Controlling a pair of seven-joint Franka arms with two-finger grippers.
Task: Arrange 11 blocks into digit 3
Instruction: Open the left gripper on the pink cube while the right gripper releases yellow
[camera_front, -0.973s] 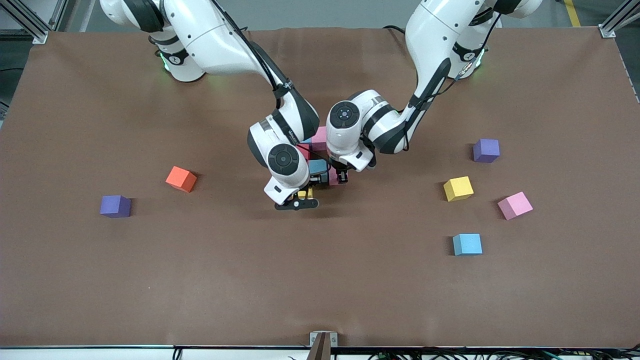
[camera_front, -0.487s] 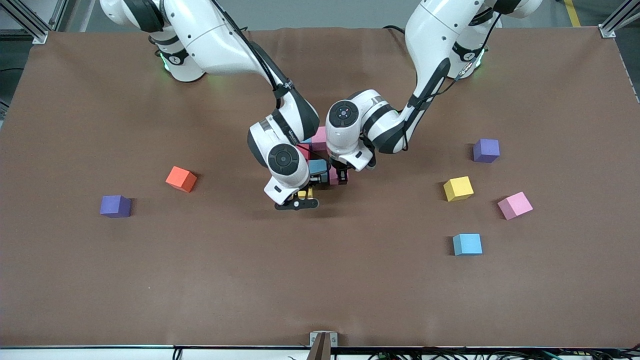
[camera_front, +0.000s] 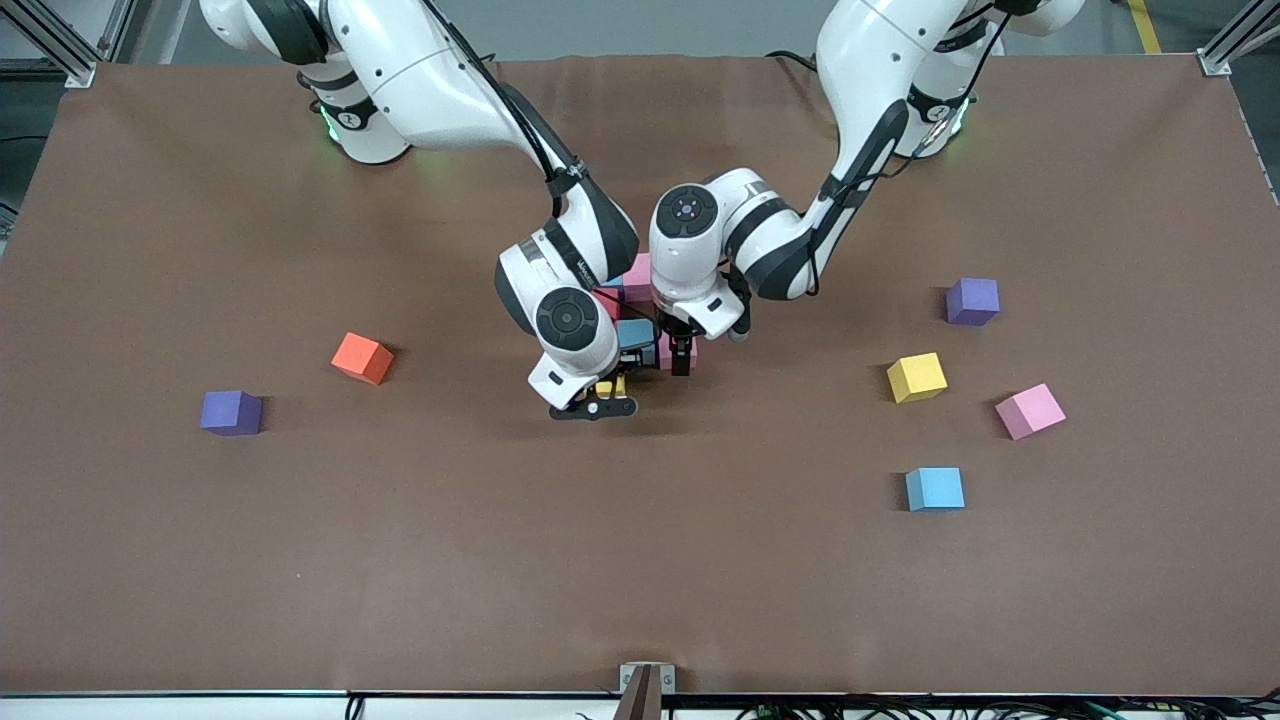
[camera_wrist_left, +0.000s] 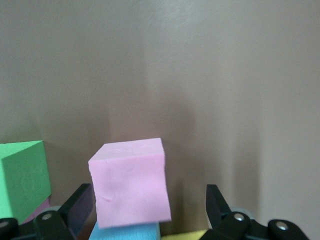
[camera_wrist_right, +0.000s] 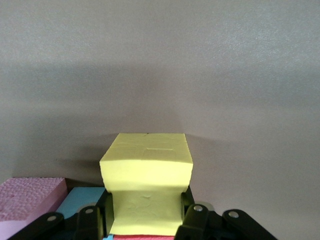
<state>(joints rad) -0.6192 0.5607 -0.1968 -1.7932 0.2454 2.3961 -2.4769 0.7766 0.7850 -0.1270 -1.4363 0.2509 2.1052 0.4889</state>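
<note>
Since a second ago the left gripper has let go of the small pink foam cube and lifted slightly, its black fingers now spread wide on either side of the block with clear gaps. That cube sits in the half-built cluster of touching foam cubes at mid-table, resting against a light blue foam cube, with a green foam cube just beside it. The right gripper is clamped on a yellow foam cube, squeezing its sides in, low at the cluster's edge nearest the front camera, next to the same light blue cube and pink one. As I judge it, the main risk is crowding: both wrists hang close together over the figure, so a sideways retreat by the left arm could clip the pink cube or the other wrist and knock the rows askew. The compressed yellow foam may also spring or shift on release. Loose blocks lie well apart: an orange cube, a yellow cube, a pink cube and a light blue cube; two purple cubes stay unused.
</note>
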